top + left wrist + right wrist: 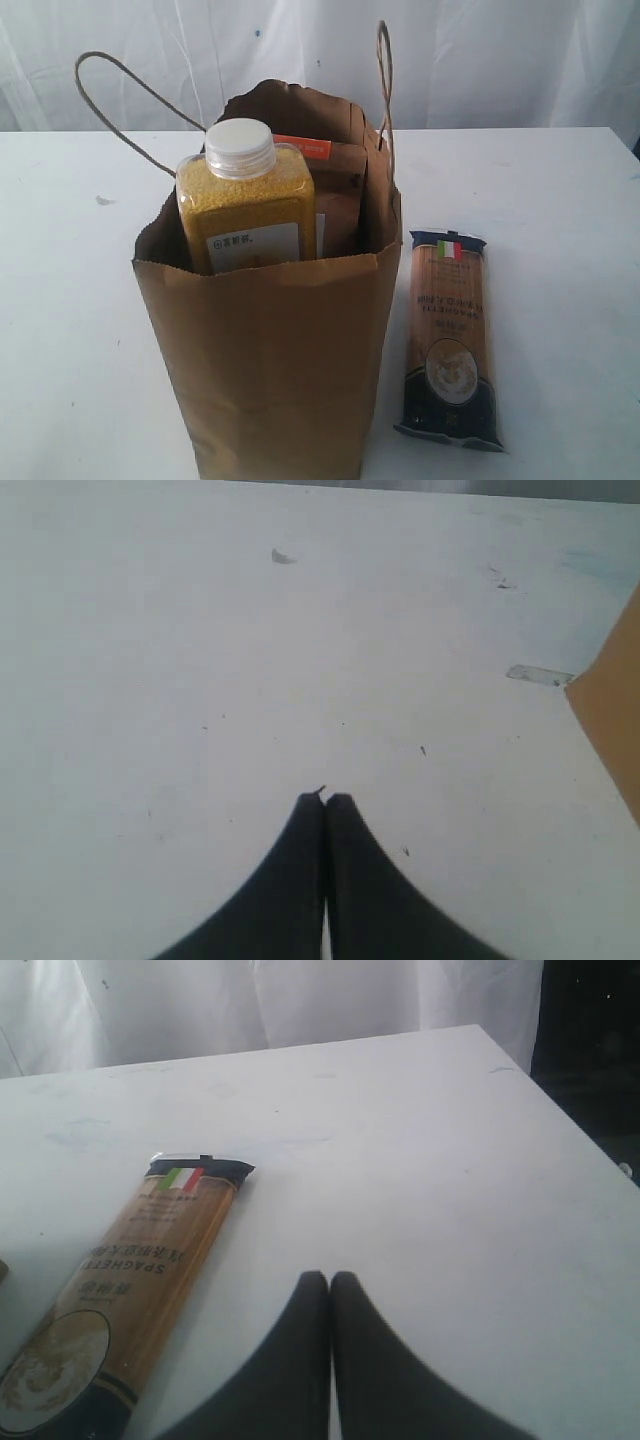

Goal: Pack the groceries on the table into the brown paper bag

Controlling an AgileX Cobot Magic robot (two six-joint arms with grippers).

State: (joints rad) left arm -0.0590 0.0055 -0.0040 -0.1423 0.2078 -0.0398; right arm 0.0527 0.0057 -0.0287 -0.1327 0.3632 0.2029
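Mostly packed: bag upright on tabletop, bottle and pouch inside, poking above rim; deeper contents hidden; spaghetti packet not yet packed, flat just beside bag; left pincer and right pincer both pressed together, empty

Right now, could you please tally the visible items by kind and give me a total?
Brown paper bag: 1
Yellow-grain bottle, in the bag: 1
Brown pouch, in the bag: 1
Spaghetti packet, on the table beside the bag: 1
Total: 4
Anything deeper in the bag is hidden.
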